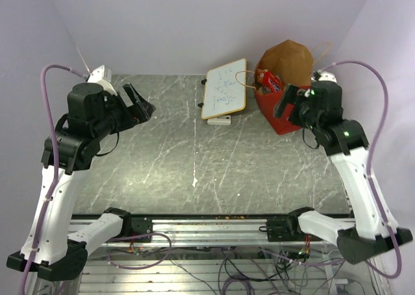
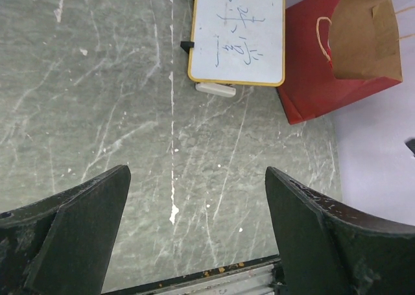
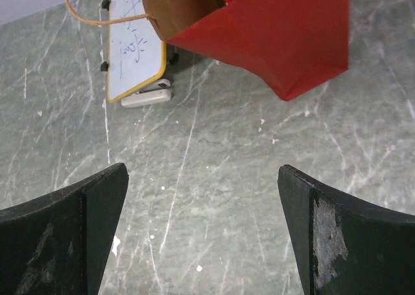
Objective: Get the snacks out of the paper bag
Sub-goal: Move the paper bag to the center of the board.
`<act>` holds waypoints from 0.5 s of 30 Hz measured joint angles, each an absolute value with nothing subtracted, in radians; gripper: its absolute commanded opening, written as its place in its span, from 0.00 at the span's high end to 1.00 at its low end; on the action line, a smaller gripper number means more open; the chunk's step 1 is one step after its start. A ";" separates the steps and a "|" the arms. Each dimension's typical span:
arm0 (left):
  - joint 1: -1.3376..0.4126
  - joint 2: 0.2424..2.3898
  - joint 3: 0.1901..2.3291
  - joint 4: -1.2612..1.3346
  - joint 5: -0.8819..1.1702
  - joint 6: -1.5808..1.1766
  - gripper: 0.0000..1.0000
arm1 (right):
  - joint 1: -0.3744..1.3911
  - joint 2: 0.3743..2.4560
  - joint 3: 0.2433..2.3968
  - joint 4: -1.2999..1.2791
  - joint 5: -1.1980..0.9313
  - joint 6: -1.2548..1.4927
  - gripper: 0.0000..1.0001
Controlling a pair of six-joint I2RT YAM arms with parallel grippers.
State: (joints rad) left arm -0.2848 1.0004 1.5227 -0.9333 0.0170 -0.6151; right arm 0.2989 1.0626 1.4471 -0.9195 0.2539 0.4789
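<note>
Both wide open, right gripper (image 3: 202,172) just beside tall brown-and-red paper bag (image 1: 288,61), left gripper (image 2: 198,172) well apart from it: unbraced, likely to tip or drag when pulling red crinkly packet (image 1: 269,81).

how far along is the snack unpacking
Nothing looks done: a red packet sits in the mouth of the paper bag, and no packet lies out on the table. Nothing is in hand: the left pincer and right pincer are open and empty. All the unpacking is left.
</note>
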 measured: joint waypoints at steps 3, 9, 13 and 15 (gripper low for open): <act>-0.277 1.000 1.490 -0.917 0.057 -0.635 0.05 | 0.290 1.160 1.448 -0.844 0.213 0.454 0.00; -0.270 1.033 1.478 -0.906 0.111 -0.643 0.05 | 0.281 1.388 1.466 -0.689 0.126 0.379 0.01; -0.269 1.066 1.498 -0.902 0.118 -0.633 0.05 | 0.279 1.526 1.519 -0.628 0.090 0.318 0.03; -0.269 1.081 1.513 -0.900 0.118 -0.626 0.05 | 0.278 1.586 1.562 -0.614 0.083 0.289 0.04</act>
